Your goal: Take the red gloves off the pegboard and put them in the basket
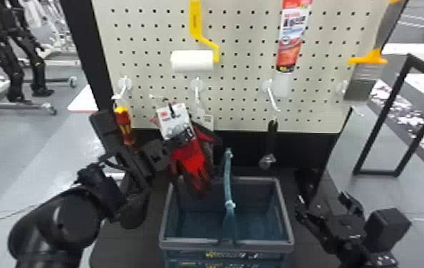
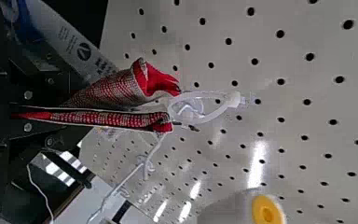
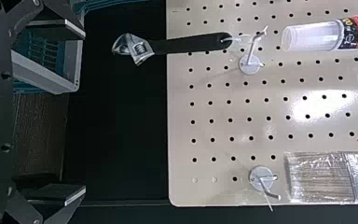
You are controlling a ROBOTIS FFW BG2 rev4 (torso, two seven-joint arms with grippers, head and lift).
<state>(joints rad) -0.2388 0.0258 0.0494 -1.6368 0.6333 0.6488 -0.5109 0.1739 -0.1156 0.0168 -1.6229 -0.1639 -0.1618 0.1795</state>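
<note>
A cream perforated pegboard (image 1: 239, 116) stands behind a blue-green plastic basket with a grey rim (image 1: 189, 244), its handle upright, as the robot's left gripper (image 1: 163, 153) pinches the red gloves (image 1: 193, 160), black-trimmed fabric with a white card tag, before the board, their fingers hanging over the basket's rear left. At right, beside the basket, the empty right gripper (image 1: 321, 199) has its fingers spread wide. Across the board hang a plastic-wrapped flat paintbrush (image 1: 362, 83), a yellow-framed white paint roller (image 1: 192, 60), a red-and-white tube (image 1: 291, 39) and a black-handled metal adjustable wrench (image 1: 272, 137).
</note>
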